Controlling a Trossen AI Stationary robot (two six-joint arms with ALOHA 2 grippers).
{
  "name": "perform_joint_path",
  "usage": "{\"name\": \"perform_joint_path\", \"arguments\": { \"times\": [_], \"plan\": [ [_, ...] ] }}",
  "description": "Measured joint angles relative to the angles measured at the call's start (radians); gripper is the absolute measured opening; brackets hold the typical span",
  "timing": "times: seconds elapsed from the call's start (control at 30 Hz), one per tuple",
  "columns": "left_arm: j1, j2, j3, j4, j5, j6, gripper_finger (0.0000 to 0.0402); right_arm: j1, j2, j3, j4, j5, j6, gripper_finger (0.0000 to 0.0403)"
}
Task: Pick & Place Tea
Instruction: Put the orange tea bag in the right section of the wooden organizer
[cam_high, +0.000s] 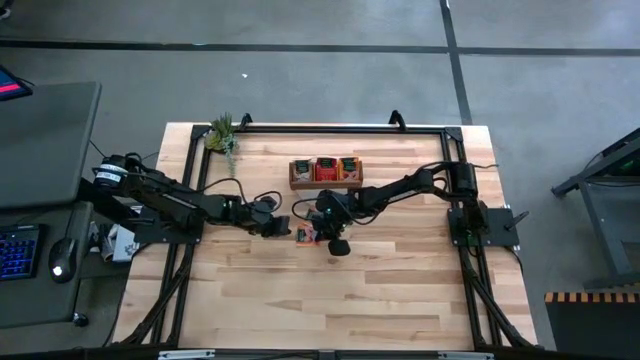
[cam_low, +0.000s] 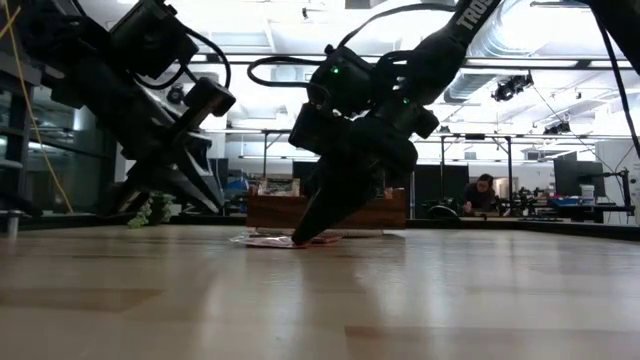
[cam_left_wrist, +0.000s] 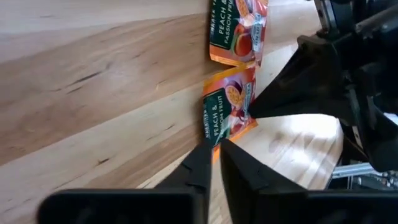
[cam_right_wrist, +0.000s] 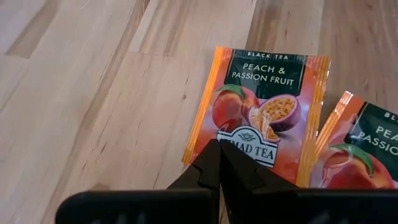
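Observation:
Two orange peach-and-passion-fruit tea sachets lie flat on the wooden table in front of the tray, one (cam_right_wrist: 261, 106) under my right gripper and the other (cam_right_wrist: 364, 152) beside it. More sachets stand in the brown wooden tray (cam_high: 326, 172). My right gripper (cam_right_wrist: 219, 148) is shut, slanting down onto the nearer sachet (cam_left_wrist: 229, 106). My left gripper (cam_left_wrist: 216, 147) is slightly open, still opening, and moves slowly just left of the sachets (cam_high: 305, 236). No left finger shows at the sachet in the right wrist view. My right gripper has its shut fingertips (cam_low: 300, 238) on the sachet's brand-label end (cam_right_wrist: 249, 138), close to that edge. It comes slanting down from above and from the table's right. The sachet lies flat on the table (cam_low: 265, 241). I cannot tell whether the edge sits between the fingers.
The tray (cam_low: 262, 212) stands just beyond the sachets toward the far edge. A small potted plant (cam_high: 222, 135) sits at the table's far left corner. A black frame runs along the table's edges. Bare wood spreads over the near half. A person sits in the room behind.

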Motion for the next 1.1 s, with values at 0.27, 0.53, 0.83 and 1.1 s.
{"name": "perform_joint_path", "arguments": {
  "times": [0.27,0.53,0.83,1.1],
  "plan": [
    [0.0,0.0,0.0,-0.002,-0.013,-0.061,0.0143,0.0,0.001,-0.001,0.006,0.005,0.0,0.0],
    [0.001,0.115,0.0,0.062,0.013,-0.087,0.019,0.0,0.002,-0.002,0.021,0.008,0.004,0.0],
    [0.001,0.218,0.004,0.227,0.022,-0.123,0.019,0.0,0.003,-0.002,0.027,0.008,0.019,0.0],
    [0.001,0.236,0.004,0.224,0.025,-0.138,0.019,0.0,0.003,-0.002,0.038,0.008,0.019,0.0]
  ]
}}
